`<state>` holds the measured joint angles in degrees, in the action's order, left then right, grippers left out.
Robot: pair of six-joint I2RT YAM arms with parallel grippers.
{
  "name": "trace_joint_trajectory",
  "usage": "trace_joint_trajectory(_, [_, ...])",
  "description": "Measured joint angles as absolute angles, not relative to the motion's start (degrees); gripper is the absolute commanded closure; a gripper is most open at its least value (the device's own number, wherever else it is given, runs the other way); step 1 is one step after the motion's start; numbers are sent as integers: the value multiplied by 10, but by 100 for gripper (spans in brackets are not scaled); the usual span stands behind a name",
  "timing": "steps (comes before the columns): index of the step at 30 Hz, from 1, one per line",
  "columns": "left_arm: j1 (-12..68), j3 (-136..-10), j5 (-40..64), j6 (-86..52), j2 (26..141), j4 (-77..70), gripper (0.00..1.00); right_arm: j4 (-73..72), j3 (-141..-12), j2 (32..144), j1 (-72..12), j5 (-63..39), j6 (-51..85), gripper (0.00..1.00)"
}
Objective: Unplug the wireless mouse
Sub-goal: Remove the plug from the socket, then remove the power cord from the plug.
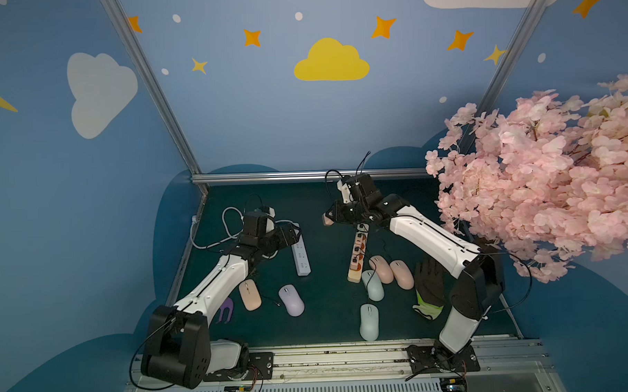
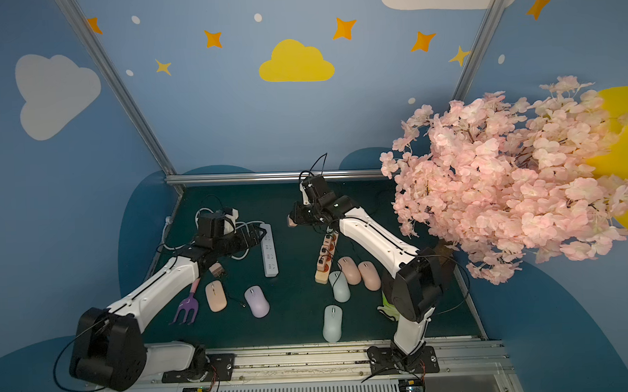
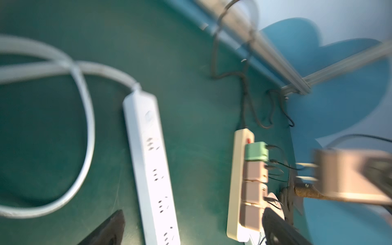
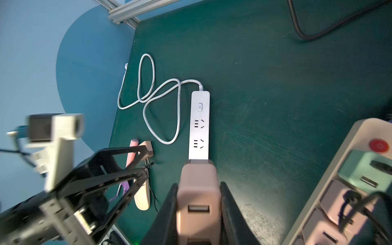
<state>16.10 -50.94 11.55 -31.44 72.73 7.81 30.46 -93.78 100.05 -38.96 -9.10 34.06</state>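
Right jaws clenched on pink plug [image 4: 198, 201], prongs clear of beige power strip [image 3: 233, 180]. Left jaws released, empty. Pull looks done; next, lower plug to counter [image 4: 275, 106].

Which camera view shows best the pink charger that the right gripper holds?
The right wrist view: the pink charger is large and sharp, clamped in the right gripper. In both top views the charger is only a small block at the gripper's tip. The left wrist view shows the charger blurred.
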Motion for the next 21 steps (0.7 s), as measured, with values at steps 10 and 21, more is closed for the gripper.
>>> trace_joint_trajectory(10, [270, -361, 73, -39, 559, -123, 0, 312, -932, 935, -385, -152, 275, 100])
trace_joint_trajectory(21, [314, -393, 106, 156, 629, -199, 4, 344, -933, 923, -408, -226, 244, 100])
